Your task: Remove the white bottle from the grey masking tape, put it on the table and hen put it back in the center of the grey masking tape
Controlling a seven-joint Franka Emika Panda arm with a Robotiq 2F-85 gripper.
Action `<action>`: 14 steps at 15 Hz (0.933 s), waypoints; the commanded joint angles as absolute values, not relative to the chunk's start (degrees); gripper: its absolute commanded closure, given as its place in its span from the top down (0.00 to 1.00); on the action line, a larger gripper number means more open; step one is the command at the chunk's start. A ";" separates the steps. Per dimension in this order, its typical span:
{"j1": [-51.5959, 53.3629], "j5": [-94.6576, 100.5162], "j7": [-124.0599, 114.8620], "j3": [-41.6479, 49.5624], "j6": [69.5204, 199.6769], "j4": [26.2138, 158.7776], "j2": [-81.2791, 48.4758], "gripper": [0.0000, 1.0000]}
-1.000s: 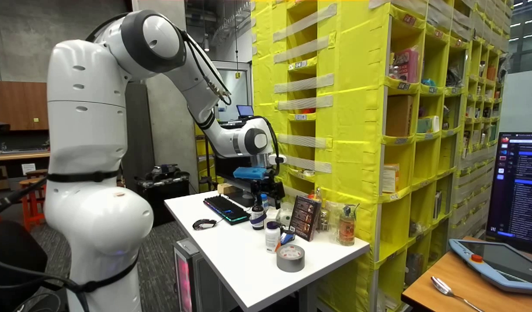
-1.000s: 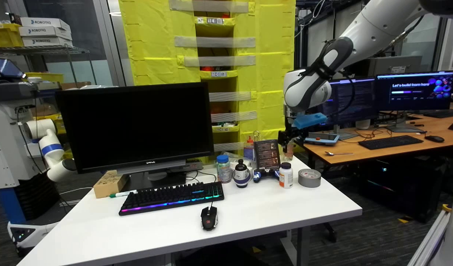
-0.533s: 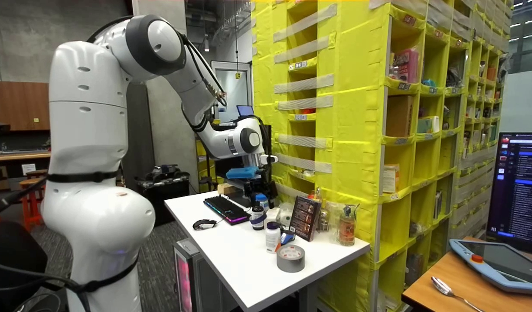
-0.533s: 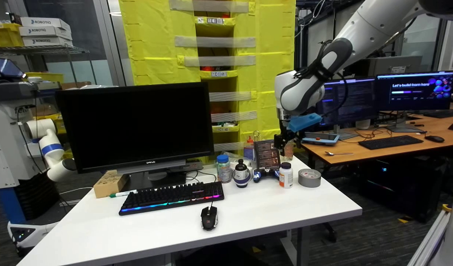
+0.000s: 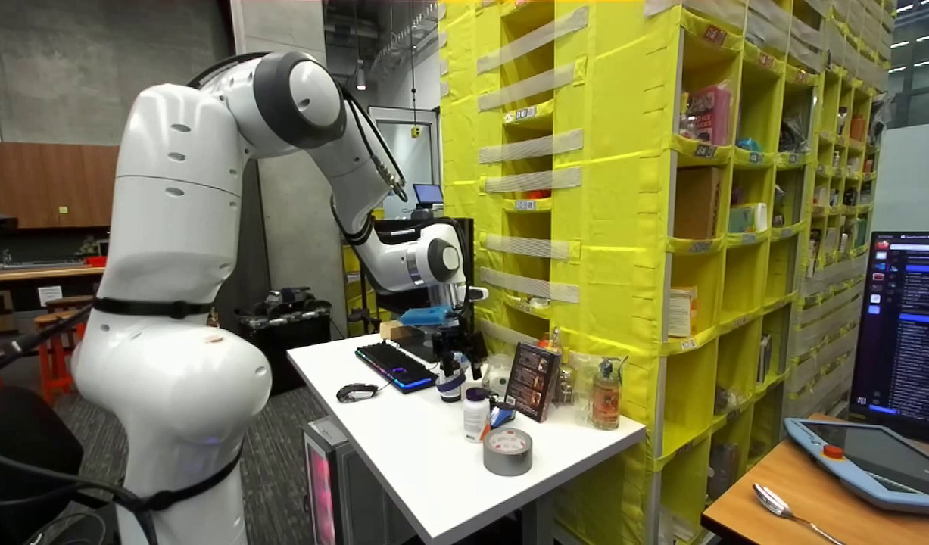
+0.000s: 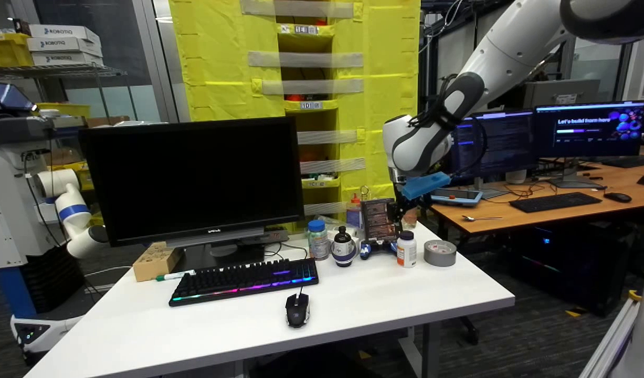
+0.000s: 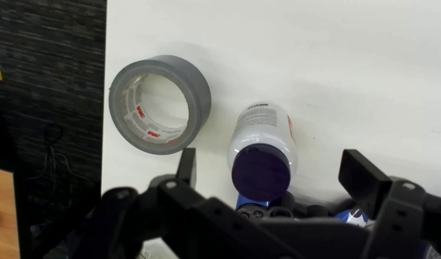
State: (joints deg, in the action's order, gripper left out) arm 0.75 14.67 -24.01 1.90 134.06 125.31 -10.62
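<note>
The white bottle with a dark purple cap stands upright on the table, in both exterior views (image 5: 475,422) (image 6: 407,253) and in the wrist view (image 7: 258,131). The grey masking tape (image 5: 507,459) (image 6: 440,257) lies flat beside it, apart from it, its hole empty in the wrist view (image 7: 199,91). The white table (image 5: 411,454) (image 6: 353,304) (image 7: 357,72) bears both. My gripper (image 5: 461,369) (image 6: 397,216) is open and empty, above the table near the bottle. In the wrist view its fingers (image 7: 272,169) appear on either side of the bottle's cap, not touching it.
A game controller (image 6: 377,248) (image 7: 254,212) lies close behind the bottle. A dark bottle with a blue band (image 6: 343,249), a blue-capped jar (image 6: 318,241), and a dark picture case (image 5: 531,381) (image 6: 377,220) stand nearby. A keyboard (image 6: 248,281), mouse (image 6: 297,310) and monitor (image 6: 196,178) are farther along.
My gripper has moved lower, toward the white bottle. The bottle and the tape have not moved.
</note>
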 commanded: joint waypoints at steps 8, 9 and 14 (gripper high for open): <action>2.16 12.75 -24.80 2.63 134.30 121.41 -16.19 1.00; 2.24 12.86 -25.10 2.83 134.40 121.08 -16.82 1.00; 2.61 13.22 -26.39 4.09 135.17 118.99 -19.95 1.00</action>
